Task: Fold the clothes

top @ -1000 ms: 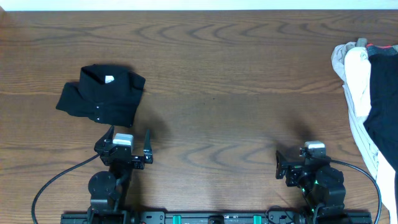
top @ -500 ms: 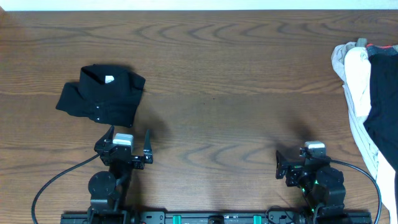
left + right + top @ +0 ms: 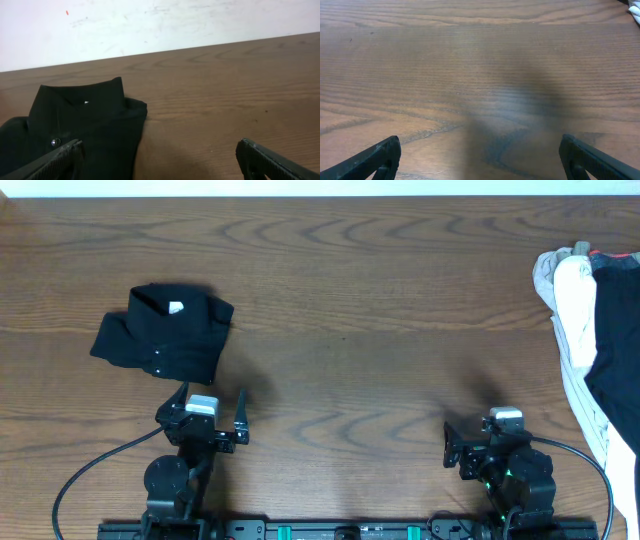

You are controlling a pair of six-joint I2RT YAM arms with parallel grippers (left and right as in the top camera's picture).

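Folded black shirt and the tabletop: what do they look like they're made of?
Black shirt: soft matte fabric, probably a cotton-type knit. It slumps in soft folds with no sheen, and a small button shows. Table: brown wood look with a low sheen and swirling grain lines. It could be solid wood, veneer or laminate.

Your table [image 3: 400,300] is brown wood w/ wavy grain lines, smooth, a bit shiny where light hits it. Near the left edge, the black shirt [image 3: 175,340] is soft cloth, matt, no shine. Its small button [image 3: 56,142] looks hard & a bit glossy. At the right edge, the clothes pile [image 3: 575,330] is cloth too: cream, black & a bit of red, all matt & crumpled. The left gripper [image 3: 211,393] & right gripper [image 3: 480,157] look like black plastic, matt. The cables [image 3: 90,470] by the front edge are black & smooth. The wall [image 3: 150,20] past the far edge is white, matt & scuffed.
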